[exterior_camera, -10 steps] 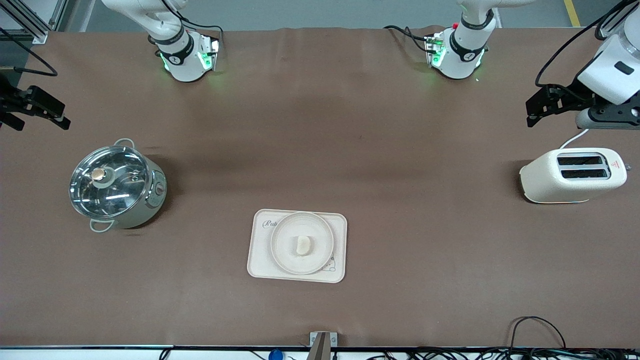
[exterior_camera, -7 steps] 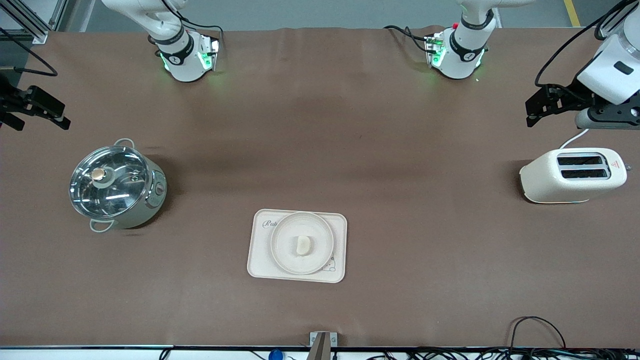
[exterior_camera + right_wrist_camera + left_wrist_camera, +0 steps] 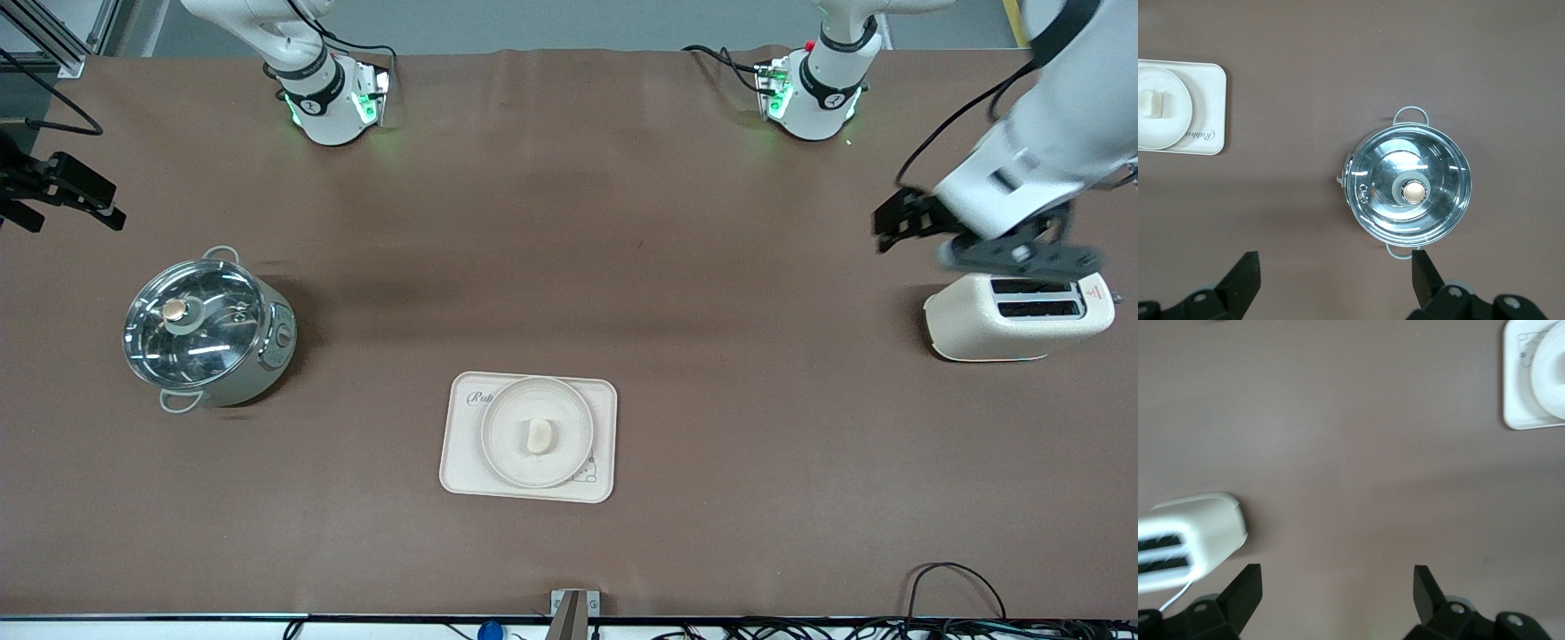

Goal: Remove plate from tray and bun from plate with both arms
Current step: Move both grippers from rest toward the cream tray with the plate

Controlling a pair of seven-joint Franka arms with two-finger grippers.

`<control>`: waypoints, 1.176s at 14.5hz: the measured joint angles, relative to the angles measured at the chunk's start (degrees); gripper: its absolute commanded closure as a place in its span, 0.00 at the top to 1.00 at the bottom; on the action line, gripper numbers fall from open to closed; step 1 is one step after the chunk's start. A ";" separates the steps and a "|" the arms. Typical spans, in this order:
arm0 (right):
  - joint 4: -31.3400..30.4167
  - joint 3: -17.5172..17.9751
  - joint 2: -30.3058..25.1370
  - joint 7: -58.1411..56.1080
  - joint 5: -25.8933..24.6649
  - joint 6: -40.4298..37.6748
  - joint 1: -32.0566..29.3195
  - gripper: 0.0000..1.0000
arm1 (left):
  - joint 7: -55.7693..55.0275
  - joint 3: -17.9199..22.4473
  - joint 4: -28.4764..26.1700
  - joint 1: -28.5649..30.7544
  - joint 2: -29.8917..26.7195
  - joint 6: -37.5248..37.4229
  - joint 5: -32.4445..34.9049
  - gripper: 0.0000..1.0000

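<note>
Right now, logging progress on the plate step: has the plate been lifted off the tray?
No, the plate sits on the tray with the bun on it.

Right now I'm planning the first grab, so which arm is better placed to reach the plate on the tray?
Left, slightly. Its pincer hangs open by the toaster, moving toward the tray. The right pincer waits open at the table edge above the pot. Neither is near the plate.
</note>
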 measured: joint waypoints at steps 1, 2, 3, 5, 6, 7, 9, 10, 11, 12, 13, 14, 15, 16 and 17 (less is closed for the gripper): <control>0.01 0.03 0.00 0.00 0.00 0.00 0.00 1.00 | -1.86 -0.12 0.05 -1.68 2.70 3.02 0.00 1.00; 0.01 0.06 0.00 0.00 0.00 0.00 0.00 1.00 | -3.83 -0.17 0.08 -3.26 5.37 6.15 0.00 1.00; 0.01 0.12 0.01 0.00 0.00 0.00 0.00 1.00 | -5.60 -0.23 0.14 -4.76 8.20 9.89 0.00 1.00; -0.03 0.35 0.21 -0.01 0.03 0.01 0.15 1.00 | -8.14 -0.31 0.31 -7.86 13.92 18.14 0.00 1.00; -0.05 0.47 0.50 -0.04 0.06 0.14 0.40 1.00 | -9.97 -0.35 0.42 -9.51 16.70 22.61 0.00 1.00; -0.07 0.61 0.94 -0.11 0.23 0.47 0.94 1.00 | -12.33 -0.40 0.65 -11.14 19.37 27.17 0.00 1.00; -0.42 0.82 2.69 -0.12 3.44 2.60 2.93 1.00 | -17.50 -0.44 2.22 -14.36 24.71 34.91 0.00 1.00; -0.66 0.91 4.26 -0.10 6.13 4.17 3.84 1.00 | -20.02 -0.41 3.67 -15.96 27.49 38.07 0.00 1.00; -0.75 0.96 6.23 -0.09 8.08 5.60 4.41 1.00 | -21.68 -0.37 5.11 -17.41 30.07 41.07 0.00 1.00; -0.80 0.95 8.50 -0.10 9.22 7.05 4.70 1.00 | -22.79 -0.26 6.20 -18.91 32.50 44.85 0.00 1.00; -0.81 0.95 10.88 -0.11 9.64 8.13 4.87 1.00 | -23.58 0.03 6.87 -20.40 34.70 49.01 0.00 0.99; -0.81 0.96 13.26 -0.15 9.85 8.73 5.11 1.00 | -23.97 0.49 7.23 -21.92 36.86 53.20 0.00 0.99; -0.79 0.96 15.59 -0.18 9.94 8.96 5.50 1.00 | -24.70 1.20 7.46 -23.49 38.94 57.05 0.00 0.99; -0.75 0.96 17.83 -0.18 9.99 9.13 5.93 1.00 | -26.14 2.52 7.85 -25.36 40.93 60.24 0.00 0.98; -0.69 0.96 19.87 -0.18 10.01 9.52 6.47 1.00 | -28.21 4.31 8.69 -27.46 42.74 62.15 0.00 0.98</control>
